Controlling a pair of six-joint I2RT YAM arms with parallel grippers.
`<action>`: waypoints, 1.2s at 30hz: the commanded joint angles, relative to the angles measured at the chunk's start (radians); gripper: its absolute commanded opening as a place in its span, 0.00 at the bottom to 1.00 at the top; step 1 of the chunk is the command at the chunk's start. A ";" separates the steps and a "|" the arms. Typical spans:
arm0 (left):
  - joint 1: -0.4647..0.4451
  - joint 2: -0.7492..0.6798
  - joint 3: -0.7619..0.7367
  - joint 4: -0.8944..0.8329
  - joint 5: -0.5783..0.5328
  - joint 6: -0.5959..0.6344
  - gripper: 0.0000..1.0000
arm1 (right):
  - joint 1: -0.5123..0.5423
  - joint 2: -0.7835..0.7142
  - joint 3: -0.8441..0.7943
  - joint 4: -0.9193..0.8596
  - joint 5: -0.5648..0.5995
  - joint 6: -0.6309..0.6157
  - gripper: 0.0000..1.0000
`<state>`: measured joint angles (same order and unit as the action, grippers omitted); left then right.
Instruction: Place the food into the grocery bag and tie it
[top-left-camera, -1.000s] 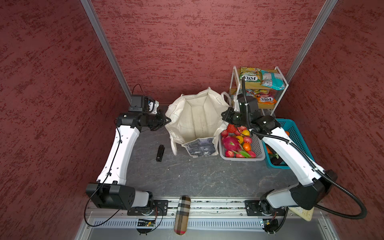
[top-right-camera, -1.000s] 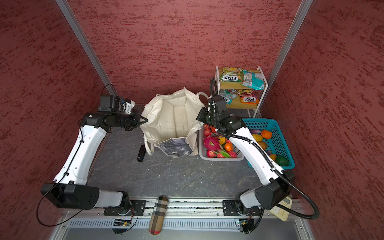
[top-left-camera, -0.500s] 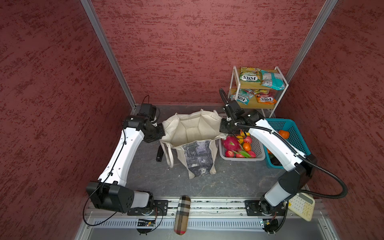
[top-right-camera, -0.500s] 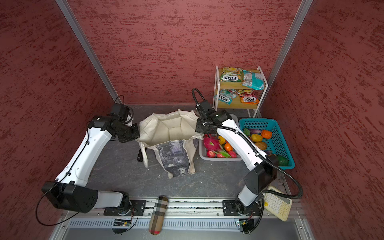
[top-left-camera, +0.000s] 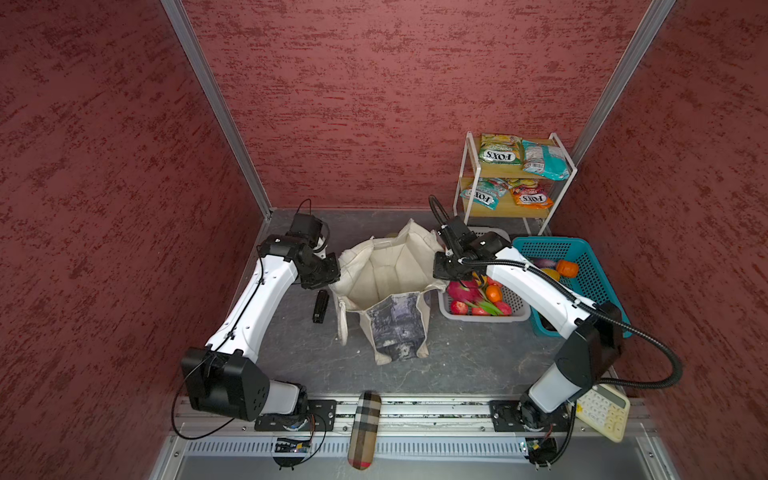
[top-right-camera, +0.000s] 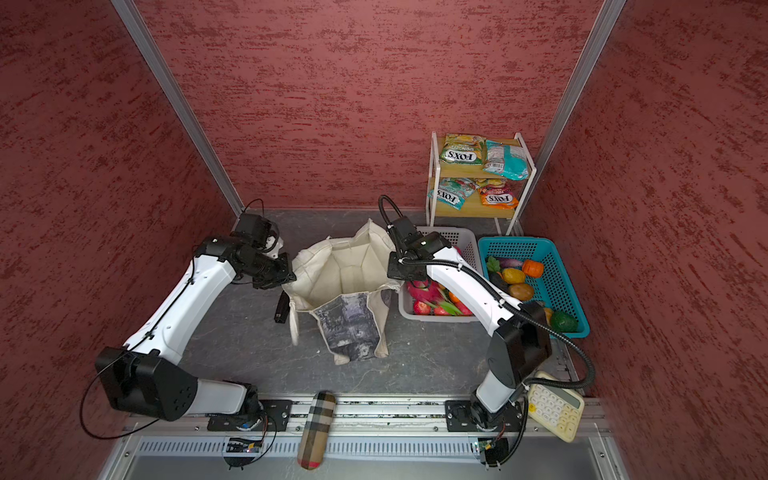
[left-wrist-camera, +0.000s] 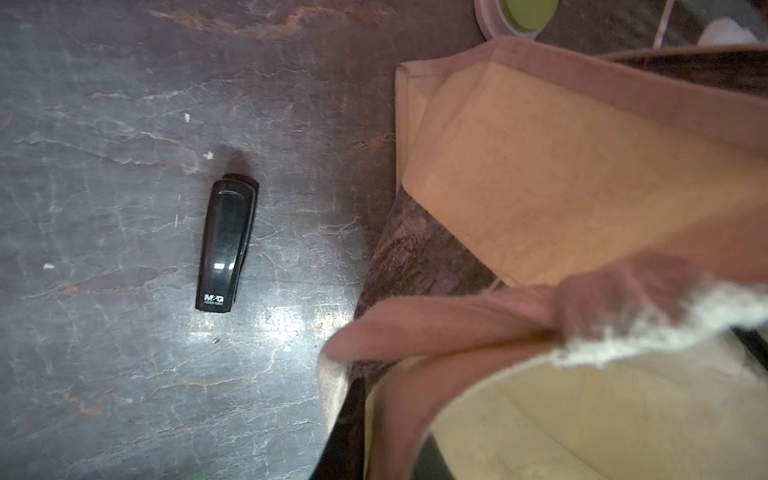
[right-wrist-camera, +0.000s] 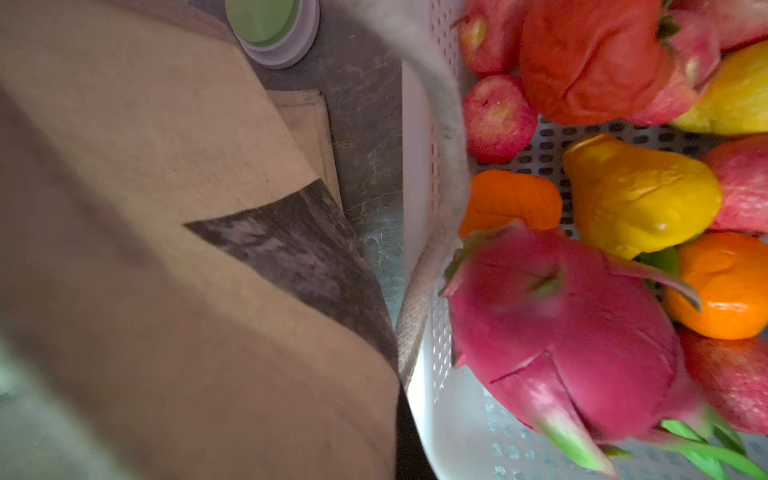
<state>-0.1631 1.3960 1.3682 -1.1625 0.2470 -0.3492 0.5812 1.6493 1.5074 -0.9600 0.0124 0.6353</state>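
Observation:
The cream grocery bag (top-left-camera: 395, 270) (top-right-camera: 345, 270) stands with its mouth wide and its printed side toward the front. My left gripper (top-left-camera: 332, 278) (top-right-camera: 289, 278) is at its left rim and my right gripper (top-left-camera: 436, 270) (top-right-camera: 390, 270) at its right rim. In the left wrist view the bag's (left-wrist-camera: 540, 166) rim runs between two dark fingers (left-wrist-camera: 351, 436); I cannot see whether they pinch it. The right wrist view shows bag cloth (right-wrist-camera: 166, 249) over the jaws. The food is outside the bag: a pink dragon fruit (top-left-camera: 465, 291) (right-wrist-camera: 573, 332) and FOX'S packets (top-left-camera: 500, 149).
The white basket (top-left-camera: 515, 316) of fruit touches the bag's right side, and the blue basket (top-left-camera: 590, 257) of vegetables stands beyond it. A wire shelf (top-left-camera: 469, 183) is at the back right. A black stapler (top-left-camera: 321, 306) (left-wrist-camera: 226, 245) lies left of the bag. A green-lidded jar (right-wrist-camera: 266, 29) stands behind the bag.
Both grippers came forward and lower with the bag's rim. The bag went from being held higher to standing upright with its print facing front.

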 joint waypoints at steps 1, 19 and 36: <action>-0.003 -0.008 -0.015 0.039 0.047 0.014 0.33 | 0.005 -0.045 -0.027 0.093 -0.032 0.006 0.22; 0.003 -0.018 0.015 -0.017 -0.230 0.035 0.00 | 0.005 -0.108 -0.044 -0.017 0.165 0.001 0.00; 0.051 -0.008 -0.005 0.079 0.041 0.062 0.28 | 0.011 -0.128 -0.097 0.112 0.001 -0.017 0.27</action>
<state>-0.1139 1.3945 1.3548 -1.1107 0.2436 -0.3054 0.5884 1.5532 1.4033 -0.9009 0.0486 0.6231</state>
